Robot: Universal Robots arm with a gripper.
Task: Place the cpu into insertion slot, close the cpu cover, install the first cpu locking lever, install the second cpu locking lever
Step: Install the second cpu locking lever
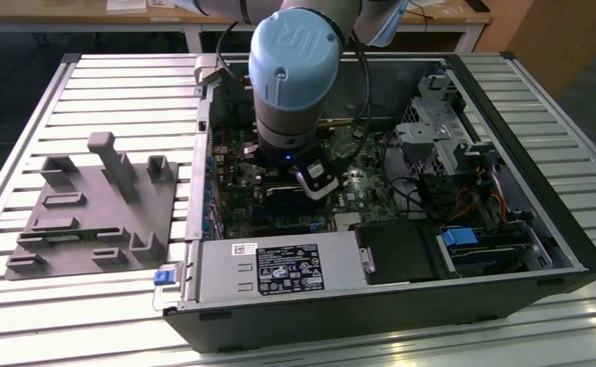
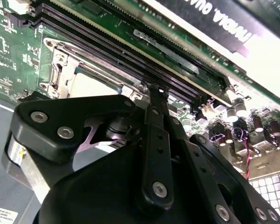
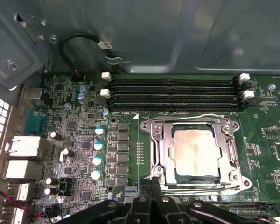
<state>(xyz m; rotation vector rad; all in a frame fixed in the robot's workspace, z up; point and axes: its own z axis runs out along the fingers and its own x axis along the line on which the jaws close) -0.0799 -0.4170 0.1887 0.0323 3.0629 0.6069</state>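
Observation:
The cpu lies in the insertion slot, its dull silver top showing through the opening of the cpu cover, which lies flat over it. One thin wire lever runs along the slot's edge beside the memory slots, another along the opposite edge. My gripper is shut, its tips just off that second edge, at a corner of the slot. In the second wrist view the black finger points down beside the cpu. The exterior view has the gripper low inside the case.
Long black memory slots lie beside the socket, with capacitors and rear ports further along the board. The open computer case holds a power supply, drive bays and cables. A grey fixture sits on the slatted table.

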